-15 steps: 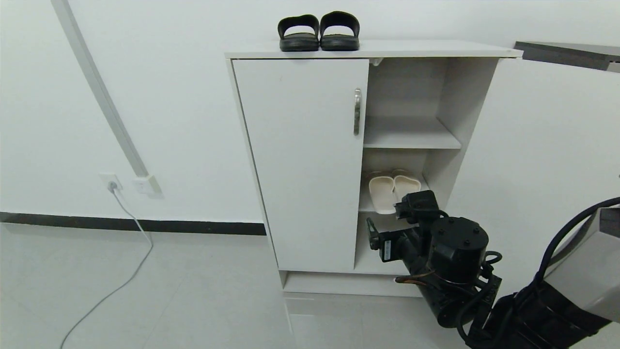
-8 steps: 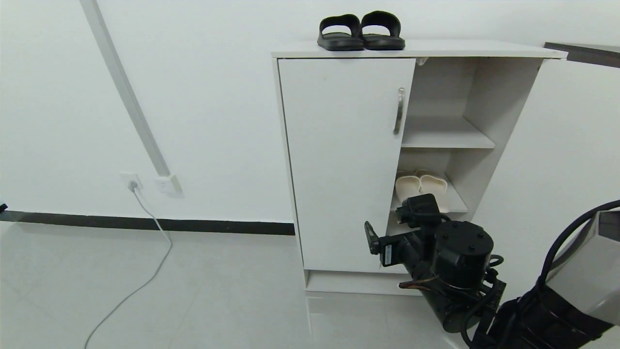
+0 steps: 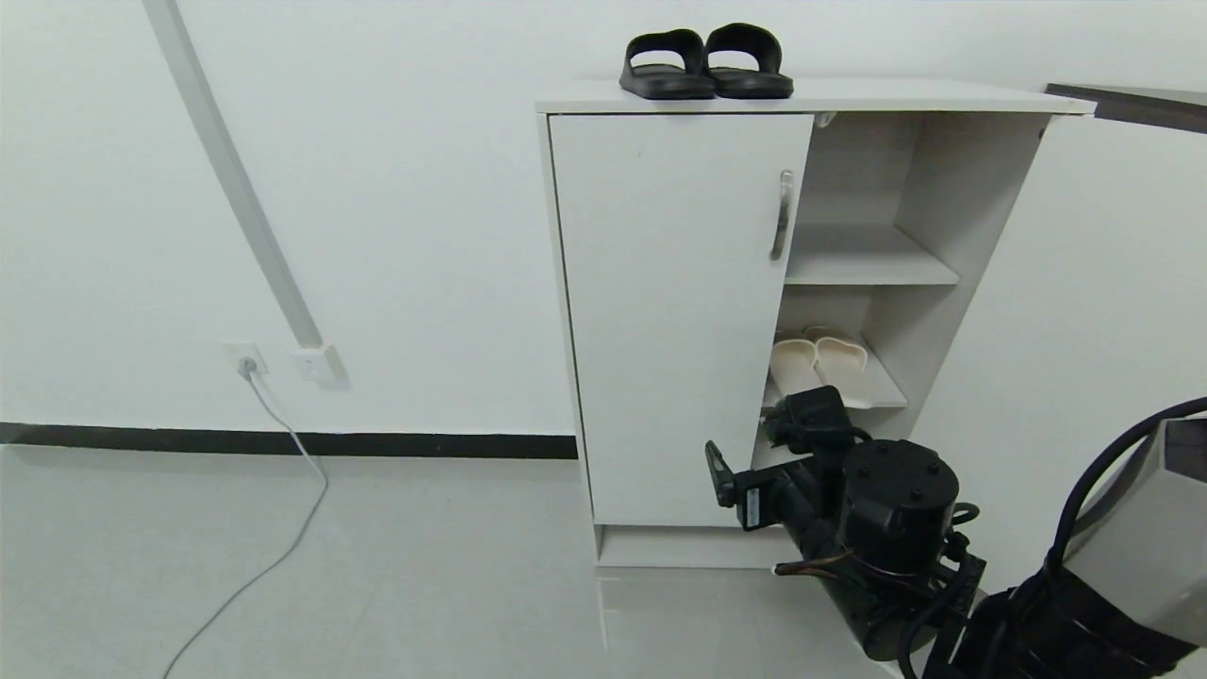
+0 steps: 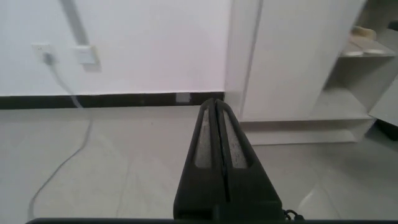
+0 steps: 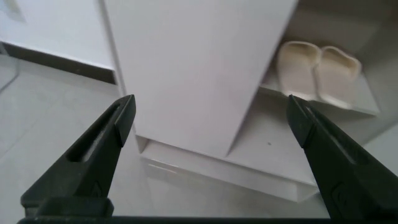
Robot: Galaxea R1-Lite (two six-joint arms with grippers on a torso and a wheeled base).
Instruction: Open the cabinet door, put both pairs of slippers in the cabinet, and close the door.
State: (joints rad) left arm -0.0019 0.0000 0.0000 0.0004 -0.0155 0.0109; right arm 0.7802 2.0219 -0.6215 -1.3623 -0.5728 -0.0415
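cream slippers (image 3: 818,365) inside the half-open white cabinet (image 3: 674,311), black slippers (image 3: 707,62) on top; right gripper (image 5: 210,104) spread, left gripper (image 4: 214,107) pressed together

The cabinet (image 3: 679,311) is being seen in plain white, its handle (image 3: 781,215) in silver. The top slippers (image 3: 705,64) are being shown in solid black, the shelf slippers (image 3: 818,366) in cream. The wall (image 3: 396,236) is being seen in white above a black skirting strip (image 3: 283,441), the floor (image 3: 377,585) in pale grey.

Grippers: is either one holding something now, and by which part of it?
Nothing is held. The right gripper is open with nothing between its fingers; the left gripper is shut on nothing.
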